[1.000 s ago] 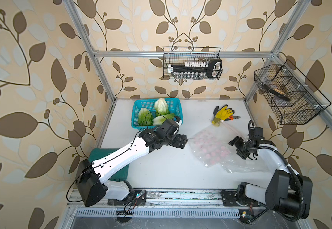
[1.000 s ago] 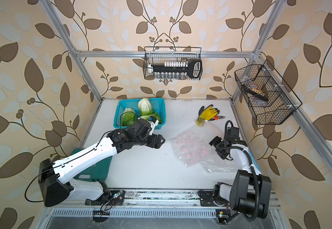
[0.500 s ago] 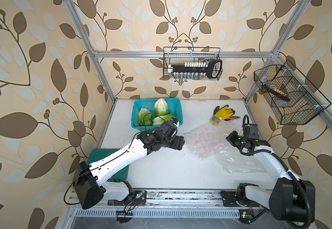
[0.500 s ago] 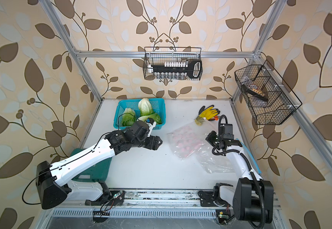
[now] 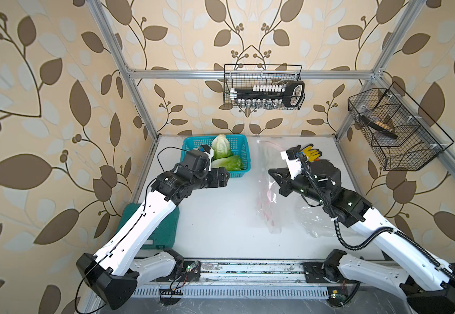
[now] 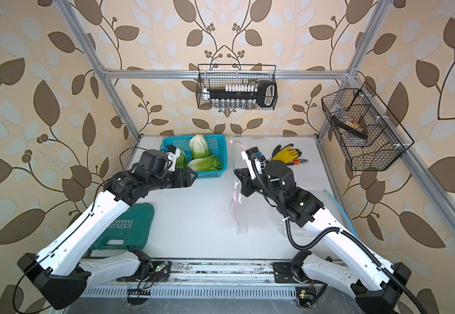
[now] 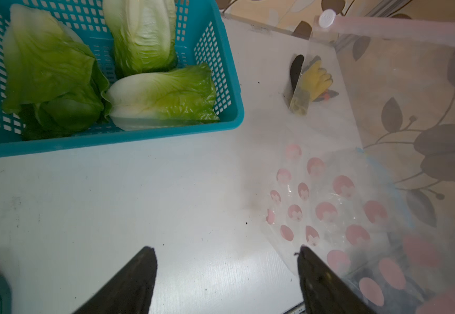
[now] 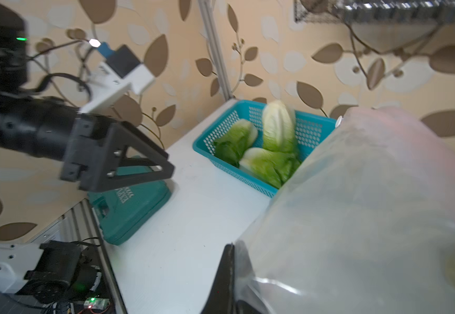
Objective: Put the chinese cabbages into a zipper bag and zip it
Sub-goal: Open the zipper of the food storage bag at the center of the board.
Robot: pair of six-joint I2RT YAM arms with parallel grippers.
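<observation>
Raised since the earlier frame, the clear pink-dotted plastic zipper bag (image 5: 267,206) hangs clamped in our right jaws for loading; left jaws stand wide, empty.

Bare table (image 5: 220,217) in the middle is open, wide passage. Teal basket (image 5: 244,159) open on top, walls block side entry. Hanging zipper bag (image 5: 268,201) blocks mid-right. Green tool case (image 5: 163,231) sits at front-left edge.
</observation>
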